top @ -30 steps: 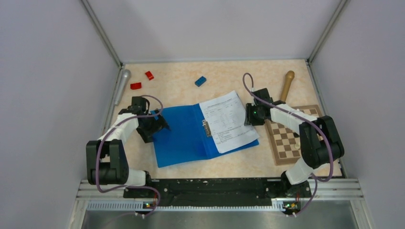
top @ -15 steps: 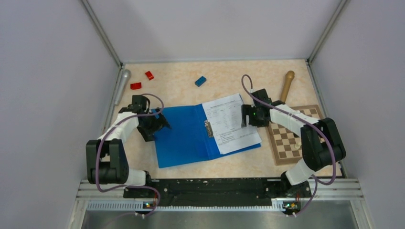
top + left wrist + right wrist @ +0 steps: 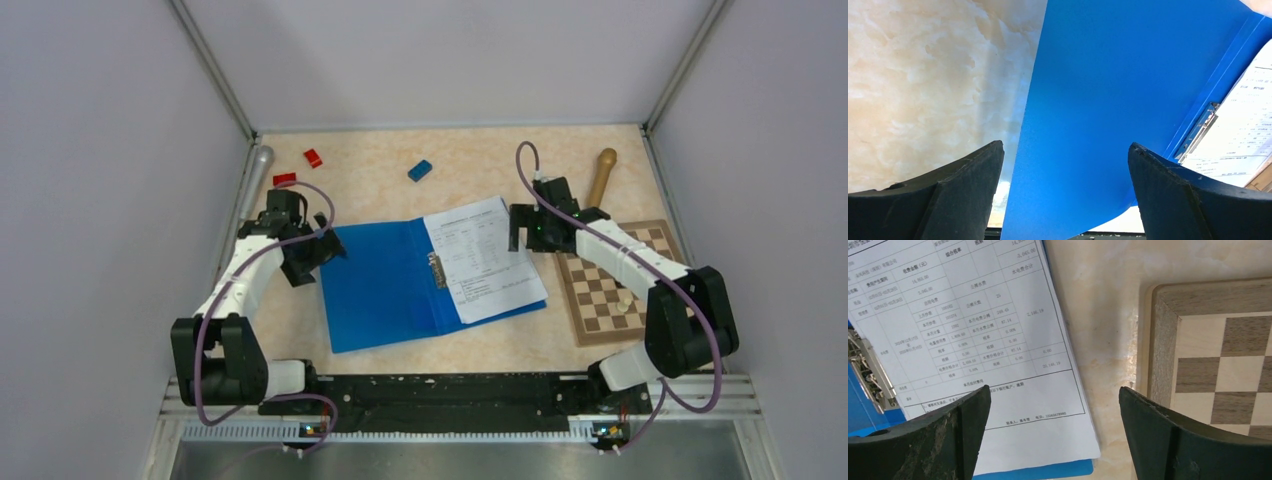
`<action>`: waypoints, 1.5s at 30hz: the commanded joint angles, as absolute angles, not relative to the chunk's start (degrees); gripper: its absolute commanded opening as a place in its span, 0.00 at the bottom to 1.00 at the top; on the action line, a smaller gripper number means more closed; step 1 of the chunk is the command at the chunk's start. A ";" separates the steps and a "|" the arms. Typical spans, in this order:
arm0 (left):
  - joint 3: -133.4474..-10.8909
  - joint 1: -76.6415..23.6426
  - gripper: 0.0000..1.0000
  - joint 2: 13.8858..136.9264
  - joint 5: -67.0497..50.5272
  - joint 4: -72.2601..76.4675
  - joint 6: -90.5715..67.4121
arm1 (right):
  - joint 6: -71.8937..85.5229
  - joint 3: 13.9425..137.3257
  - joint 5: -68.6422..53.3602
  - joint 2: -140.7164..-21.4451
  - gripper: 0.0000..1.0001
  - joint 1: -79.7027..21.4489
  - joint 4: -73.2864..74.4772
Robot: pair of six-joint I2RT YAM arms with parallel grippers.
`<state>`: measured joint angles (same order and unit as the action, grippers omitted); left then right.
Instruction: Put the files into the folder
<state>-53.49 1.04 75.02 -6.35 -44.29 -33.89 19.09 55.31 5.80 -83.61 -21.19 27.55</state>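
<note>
One folder (image 3: 380,290), one files stack (image 3: 485,260), two red blocks (image 3: 313,158)

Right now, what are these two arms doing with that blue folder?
Two robot arms are filing papers. The blue folder lies open on the table, and the files rest on its right half, slightly askew. The left fingers are open above the folder's left edge; the right fingers are open over the papers' right edge. Neither holds anything.

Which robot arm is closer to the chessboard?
Right. The right arm holds its jaws open just beside the chessboard, above the edge of the papers. The left arm has its jaws far off, past the blue folder, at its left edge.
</note>
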 commanded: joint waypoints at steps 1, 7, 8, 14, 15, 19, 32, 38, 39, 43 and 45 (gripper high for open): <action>-53.33 1.00 0.99 74.98 -8.63 -42.86 -33.11 | 19.88 55.09 -0.67 -83.67 0.95 -18.24 24.03; -50.60 0.81 0.99 77.50 -12.63 -39.62 -33.39 | 21.01 51.87 -11.06 -86.01 0.73 -14.41 19.53; -50.26 0.73 0.99 77.78 -12.94 -39.09 -33.45 | 21.01 51.74 -10.74 -86.33 0.70 -14.41 19.51; -49.71 0.44 0.99 79.54 -12.92 -37.89 -33.73 | 20.43 51.03 -10.15 -88.91 0.41 -14.39 19.11; -49.68 0.46 0.99 79.47 -13.11 -37.82 -33.73 | 20.55 50.68 -9.76 -88.83 0.38 -14.39 18.75; -49.77 0.35 0.99 80.02 -13.76 -37.12 -33.60 | 21.20 49.02 -9.82 -89.10 0.35 -14.37 16.75; -49.39 0.26 0.99 81.47 -14.93 -35.62 -34.06 | 22.97 45.20 -12.15 -88.59 0.27 -16.10 14.67; -50.78 -1.41 0.99 80.96 -15.83 -35.95 -33.99 | 24.30 45.10 -11.18 -88.43 0.26 -19.94 14.78; -51.23 -1.41 0.99 80.88 -16.01 -35.98 -33.75 | 24.51 45.09 -11.20 -88.31 0.27 -20.29 14.89; -54.22 -1.41 0.98 81.49 -17.46 -36.95 -32.57 | 24.89 45.20 -11.75 -87.69 0.27 -20.70 15.35; -56.27 -1.43 0.99 81.69 -17.97 -37.90 -32.15 | 24.76 46.17 -11.04 -86.62 0.31 -20.66 16.41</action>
<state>-50.96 -1.23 81.17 -15.64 -38.13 -33.65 24.21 45.36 -11.66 -88.99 -20.32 15.86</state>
